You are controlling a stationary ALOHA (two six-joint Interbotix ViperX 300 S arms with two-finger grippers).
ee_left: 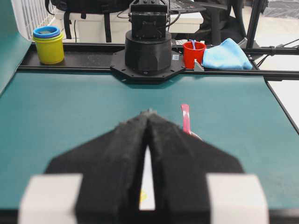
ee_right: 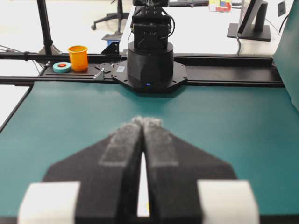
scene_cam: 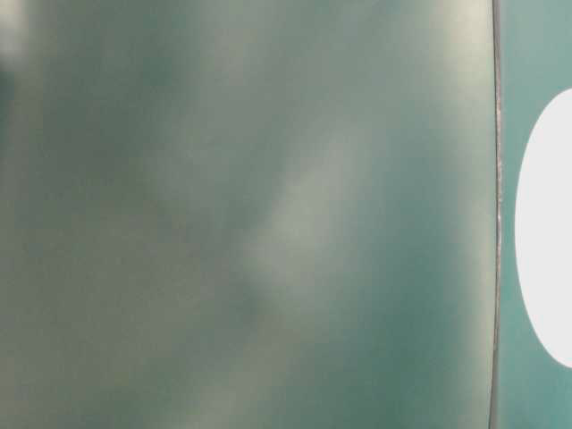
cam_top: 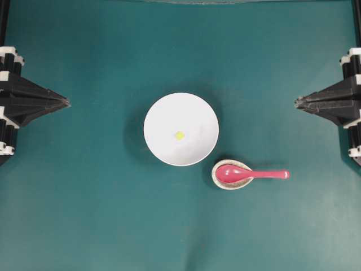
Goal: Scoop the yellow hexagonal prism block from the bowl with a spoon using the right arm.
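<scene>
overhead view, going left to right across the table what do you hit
left gripper → white bowl with the small yellow block inside it → speckled spoon rest holding the scoop of the pink spoon, handle pointing right → right gripper

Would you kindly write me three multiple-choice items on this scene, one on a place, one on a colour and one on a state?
1. Where does the spoon's scoop rest?
A. in the white bowl
B. on the speckled spoon rest
C. on bare table

2. What colour is the block in the bowl?
A. yellow
B. blue
C. red

3. How is the right hand?
A. shut on the spoon
B. wide open above the bowl
C. shut, holding nothing

Answers: 1 B, the scoop sits on the spoon rest beside the bowl. 2 A, the block is bright yellow. 3 C, its fingers meet at a point, far from the spoon.
</scene>
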